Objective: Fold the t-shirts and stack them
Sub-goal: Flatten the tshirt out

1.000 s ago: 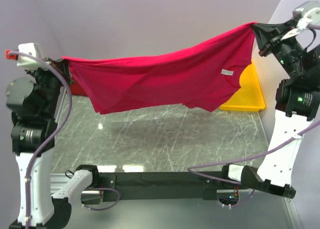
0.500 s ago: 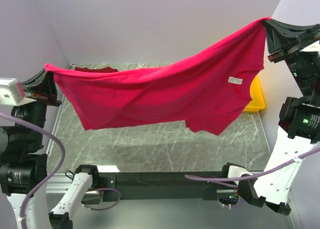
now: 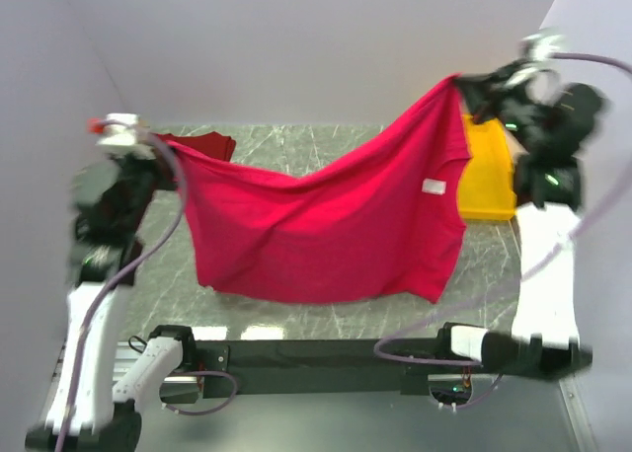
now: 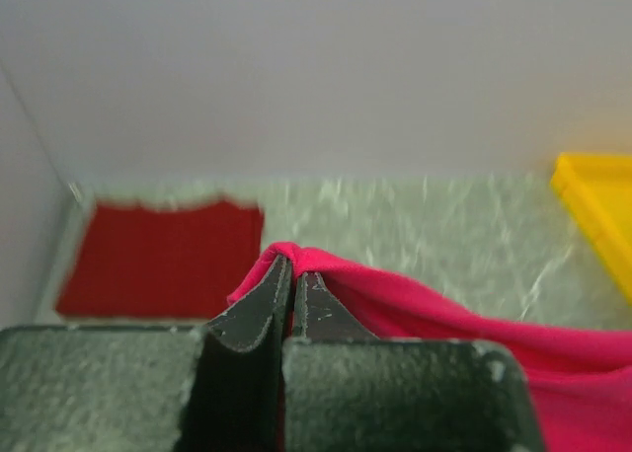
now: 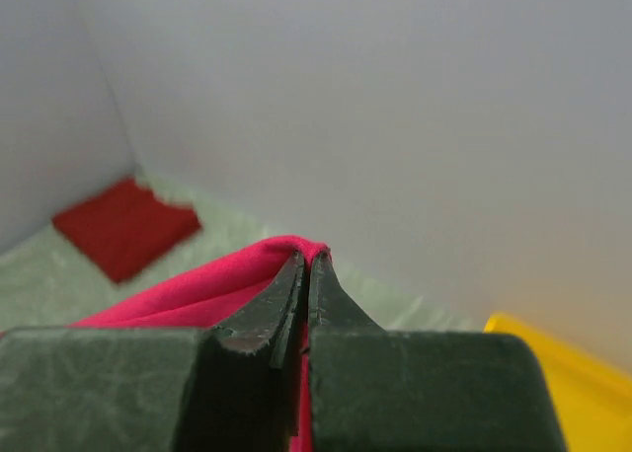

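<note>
The crimson-pink t-shirt [image 3: 326,225] hangs spread in the air between both arms, its white neck tag [image 3: 433,186] facing the camera and its lower edge low over the table. My left gripper [image 3: 166,144] is shut on its left corner [image 4: 286,255]. At the upper right my right gripper [image 3: 461,82] is shut on the other corner [image 5: 306,247]. The darker brick-red t-shirt [image 3: 202,143] lies folded flat at the table's back left, also seen as the dark red square [image 4: 163,255] and the red patch [image 5: 123,225].
A yellow tray [image 3: 486,171] stands at the back right of the marble table [image 3: 296,151], partly behind the hanging shirt; its rim shows as a yellow edge [image 4: 597,205] and a yellow corner [image 5: 573,393]. Grey walls close the back and both sides.
Both arms swung inward and downward. The shirt, stretched wide and high before, now sags in the middle and hangs lower. Both grips held.
</note>
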Controlling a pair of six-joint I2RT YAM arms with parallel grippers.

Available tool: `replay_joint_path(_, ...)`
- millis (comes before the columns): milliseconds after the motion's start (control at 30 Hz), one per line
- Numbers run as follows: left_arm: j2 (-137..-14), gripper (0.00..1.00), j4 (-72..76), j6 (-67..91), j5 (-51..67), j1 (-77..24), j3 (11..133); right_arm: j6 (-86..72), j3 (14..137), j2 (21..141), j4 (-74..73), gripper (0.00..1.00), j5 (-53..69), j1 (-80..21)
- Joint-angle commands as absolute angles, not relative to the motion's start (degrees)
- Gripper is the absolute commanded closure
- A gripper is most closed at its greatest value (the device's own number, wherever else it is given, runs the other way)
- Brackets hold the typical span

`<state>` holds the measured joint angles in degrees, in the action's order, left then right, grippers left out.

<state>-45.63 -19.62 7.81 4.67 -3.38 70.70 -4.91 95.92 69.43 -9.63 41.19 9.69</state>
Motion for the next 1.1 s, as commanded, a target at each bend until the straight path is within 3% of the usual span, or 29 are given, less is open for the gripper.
replay_joint_path(0,-51.83,0.99,-13.39,10.63,4.05,-2.90,59.29,2.81,87.03,76.36,-13.28,1.00,34.11,5.46)
replay_joint_path(167,-63.61,0.99,-1.25,14.23,5.53,-1.93,49.84,6.24,82.09,91.36,-9.67,1.00,24.37,0.27)
replay_joint_path(400,-85.31,0.99,4.83,17.14,4.75,-1.93,54.04,9.75,89.47,106.87,-11.42,1.00,19.86,-4.04)
replay_joint_path(700,-92.89,0.99,2.12,14.42,7.38,-1.76,61.07,12.13,91.32,106.79,-13.53,1.00,22.50,-4.04)
replay_joint_path(900,-93.96,0.98,-2.89,13.19,8.62,-1.58,61.18,14.85,86.15,101.43,-15.82,1.00,29.18,-3.60)
replay_joint_path(1033,-92.90,0.83,-6.15,12.83,4.67,-1.58,60.03,14.77,83.41,98.18,-16.08,1.00,29.53,-3.52)
replay_joint_path(1067,-92.38,0.72,-6.85,12.92,3.09,-1.58,60.03,14.85,83.06,97.74,-16.26,1.00,29.53,-3.52)
